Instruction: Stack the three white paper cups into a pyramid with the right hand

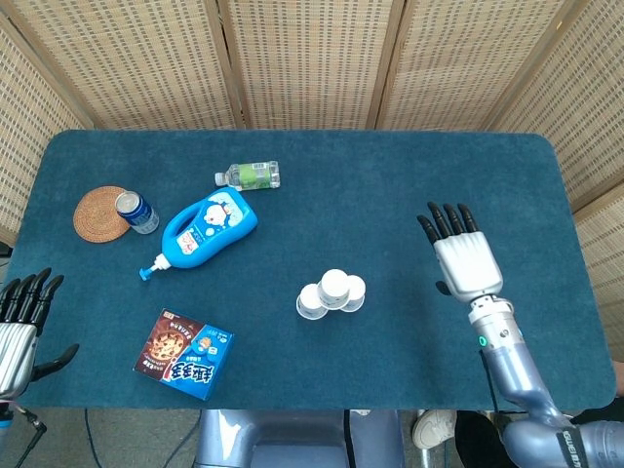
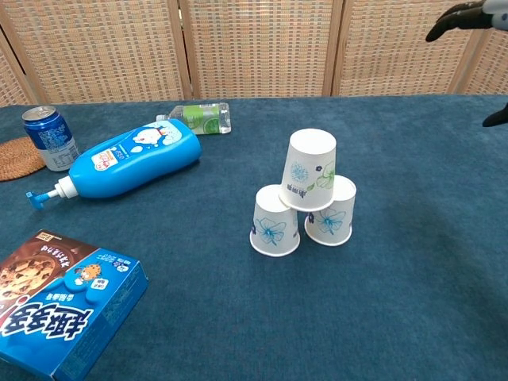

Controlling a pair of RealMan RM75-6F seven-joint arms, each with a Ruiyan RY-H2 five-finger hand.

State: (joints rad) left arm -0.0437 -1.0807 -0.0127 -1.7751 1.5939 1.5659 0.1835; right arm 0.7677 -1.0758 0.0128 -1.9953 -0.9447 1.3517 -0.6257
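Note:
Three white paper cups with blue flower prints stand upside down as a pyramid: the top cup (image 2: 311, 169) (image 1: 334, 285) rests on the left cup (image 2: 275, 221) (image 1: 311, 301) and the right cup (image 2: 331, 213) (image 1: 354, 292). My right hand (image 1: 459, 255) hovers well to the right of the stack, open, fingers spread, holding nothing; in the chest view only its dark fingertips (image 2: 460, 13) show at the top right corner. My left hand (image 1: 19, 317) stays open at the table's left front edge.
A blue lotion bottle (image 1: 207, 227) lies left of the cups, with a small water bottle (image 1: 250, 175) behind it. A soda can (image 1: 136, 212) stands by a woven coaster (image 1: 98, 213). A cookie box (image 1: 184, 354) lies near the front left edge. Wicker screens close the back.

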